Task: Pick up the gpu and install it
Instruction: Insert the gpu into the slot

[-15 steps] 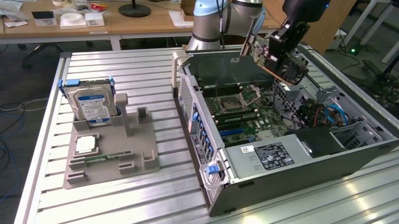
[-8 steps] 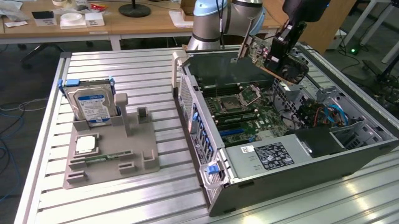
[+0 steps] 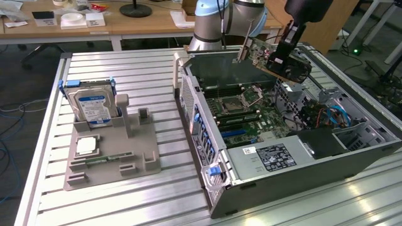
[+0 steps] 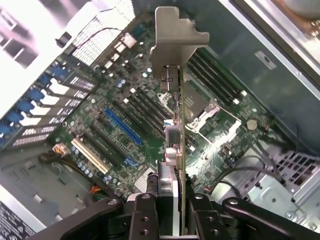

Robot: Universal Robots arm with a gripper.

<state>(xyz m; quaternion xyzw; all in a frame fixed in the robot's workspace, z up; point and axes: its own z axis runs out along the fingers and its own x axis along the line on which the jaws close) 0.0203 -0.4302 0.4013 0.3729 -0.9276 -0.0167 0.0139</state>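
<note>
Exterior view, from its left: a grey holder on the tabletop carries a hard drive, well apart from the pincer and below its level. Nearer, the open case lies on its side with the motherboard facing up, under the pincer. The gpu hangs in the air above the case's far end, tilted, touching nothing but the pincer.

From the wrist, the pincer is closed narrow on the gpu, one finger on each face, so the card runs edge-on away from the camera with its bracket at the far end. The blue slot lies on the motherboard below the pincer and off to one side, at an angle to the card's line.

The step in hand looks like carrying the card over to its slot. Doing it well calls for:
- A firm grip, so the card cannot swing.
- The card's long edge parallel with the slot.
- The bracket facing the case's rear openings.
- The cables clear of the card.
- No downward push while the card is skewed.
</note>
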